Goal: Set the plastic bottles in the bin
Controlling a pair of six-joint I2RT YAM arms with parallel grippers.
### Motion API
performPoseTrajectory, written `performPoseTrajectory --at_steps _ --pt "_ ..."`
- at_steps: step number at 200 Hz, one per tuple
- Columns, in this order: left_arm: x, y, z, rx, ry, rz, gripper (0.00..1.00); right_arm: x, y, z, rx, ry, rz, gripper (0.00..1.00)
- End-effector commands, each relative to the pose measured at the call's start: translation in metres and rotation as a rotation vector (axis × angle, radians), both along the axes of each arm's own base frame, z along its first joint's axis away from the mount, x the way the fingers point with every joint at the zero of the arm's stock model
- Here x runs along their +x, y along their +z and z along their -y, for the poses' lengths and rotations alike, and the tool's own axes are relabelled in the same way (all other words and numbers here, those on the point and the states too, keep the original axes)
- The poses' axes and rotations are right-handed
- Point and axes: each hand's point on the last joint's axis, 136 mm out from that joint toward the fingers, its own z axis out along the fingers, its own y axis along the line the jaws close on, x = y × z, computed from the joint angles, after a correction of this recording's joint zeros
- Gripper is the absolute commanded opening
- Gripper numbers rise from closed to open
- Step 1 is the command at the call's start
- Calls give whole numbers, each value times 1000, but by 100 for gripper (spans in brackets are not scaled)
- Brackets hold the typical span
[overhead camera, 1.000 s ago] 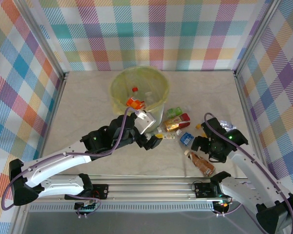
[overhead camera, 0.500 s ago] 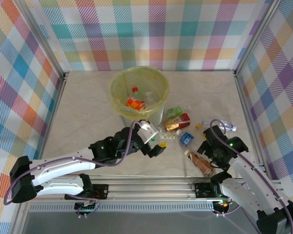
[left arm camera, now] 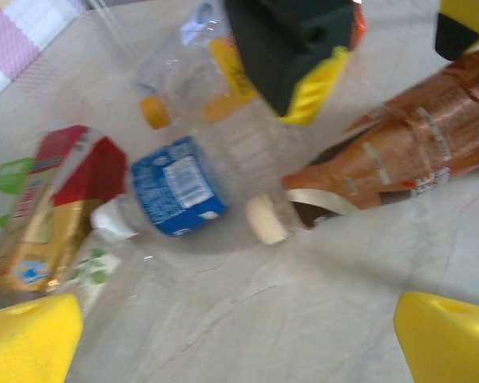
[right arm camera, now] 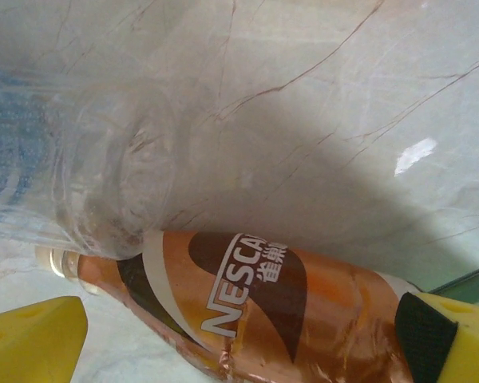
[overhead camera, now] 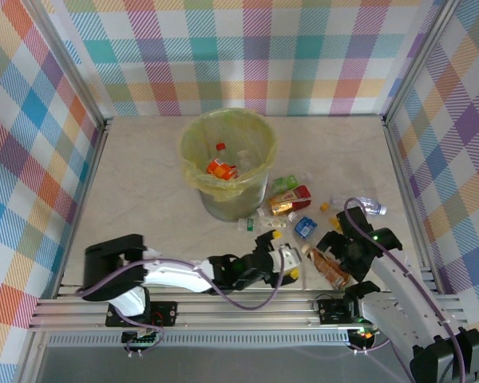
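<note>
We are holding our right hand (right arm camera: 239,339) open astride the brown bottle (right arm camera: 247,303), which is lying on the worktop (right arm camera: 319,120) well apart from the bin (overhead camera: 187,152). Our left hand (left arm camera: 239,339), also open, is hovering just beside; we are risking a collision, or the round bottle squirting free.
</note>
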Motion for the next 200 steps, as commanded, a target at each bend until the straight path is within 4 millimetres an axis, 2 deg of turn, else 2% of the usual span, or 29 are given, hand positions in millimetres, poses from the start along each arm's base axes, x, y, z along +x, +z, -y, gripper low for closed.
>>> performPoseTrajectory --at_steps 1,36,57,101,200 --pt "-4 20 32 -93 3 68 100 -3 -5 -11 70 11 -5 100" --pt "1 -8 49 -48 38 78 100 -1 -9 -21 126 27 -3 100" --pt "9 -16 49 -43 92 79 98 0 -9 -31 174 48 -7 100" --pt "9 -35 51 -26 107 40 96 -2 -8 -40 218 90 -21 100" --pt "19 -43 51 -49 189 -4 95 -12 -19 -49 244 176 -108 100"
